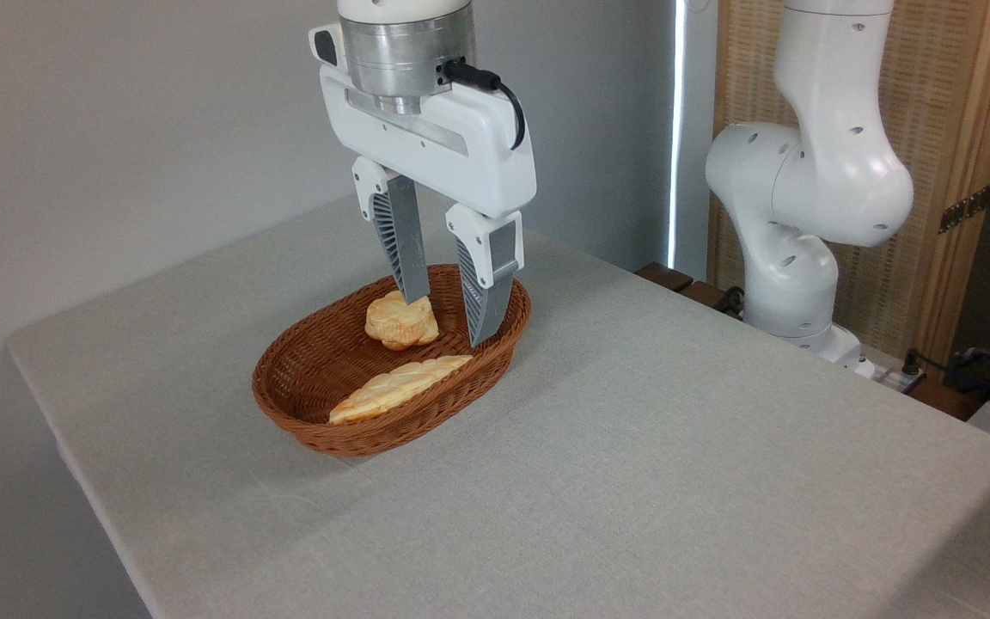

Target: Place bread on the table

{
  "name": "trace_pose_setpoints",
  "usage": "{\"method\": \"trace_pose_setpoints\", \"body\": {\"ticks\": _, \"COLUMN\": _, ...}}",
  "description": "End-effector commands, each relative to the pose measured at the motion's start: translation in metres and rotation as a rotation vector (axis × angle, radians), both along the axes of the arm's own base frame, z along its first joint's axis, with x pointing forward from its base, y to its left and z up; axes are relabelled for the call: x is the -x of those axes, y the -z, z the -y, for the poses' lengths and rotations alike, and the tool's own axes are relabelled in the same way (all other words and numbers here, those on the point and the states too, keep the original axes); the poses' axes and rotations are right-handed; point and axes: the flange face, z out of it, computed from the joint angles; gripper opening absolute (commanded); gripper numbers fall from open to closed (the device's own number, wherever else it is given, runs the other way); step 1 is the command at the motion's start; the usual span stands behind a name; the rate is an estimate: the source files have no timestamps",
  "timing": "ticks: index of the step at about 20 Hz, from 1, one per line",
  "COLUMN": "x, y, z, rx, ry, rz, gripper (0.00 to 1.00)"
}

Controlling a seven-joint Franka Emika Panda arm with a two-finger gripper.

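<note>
Grey, fabric-textured counter (632, 447) carrying a brown oval wicker basket (306, 421) toward its far left part. Inside that basket, two pieces: the small round bread (399, 322), golden-orange with a paler bumpy top, sitting at the back end, and a long flat braided loaf (396, 387) lying slantwise nearer the front rim, close beside the bun but seemingly not touching it. White gripper (448, 320) hanging straight down over the basket's back end, black cable looping off its housing. Fingers (486, 301) spread apart, gripping nothing; left one with its tip at the bun's upper back edge in view, touching or off it, cannot tell which; right one higher than the bun, on the right, with a clear gap between it and the crust. Bread thus below the two fingers but sitting nearer the left one, resting in the basket, not on the counter. White arm base (796, 258) standing beyond the counter's right far edge, before a wood-framed woven screen (942, 129).
</note>
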Motion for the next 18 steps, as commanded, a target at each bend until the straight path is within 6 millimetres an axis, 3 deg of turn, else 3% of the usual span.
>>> {"method": "trace_pose_setpoints", "body": {"ticks": 1, "x": 0.005, "y": -0.001, "z": -0.001, "rx": -0.012, "ry": 0.021, "rz": -0.024, "gripper": 1.0}}
{"method": "trace_pose_setpoints", "body": {"ticks": 13, "x": 0.004, "y": 0.004, "z": 0.008, "rx": -0.014, "ry": 0.035, "rz": -0.042, "gripper": 1.0}}
{"method": "trace_pose_setpoints", "body": {"ticks": 15, "x": 0.002, "y": 0.008, "z": 0.017, "rx": -0.004, "ry": 0.039, "rz": -0.049, "gripper": 1.0}}
{"method": "trace_pose_setpoints", "body": {"ticks": 18, "x": -0.003, "y": 0.023, "z": 0.052, "rx": -0.005, "ry": -0.017, "rz": -0.086, "gripper": 1.0}}
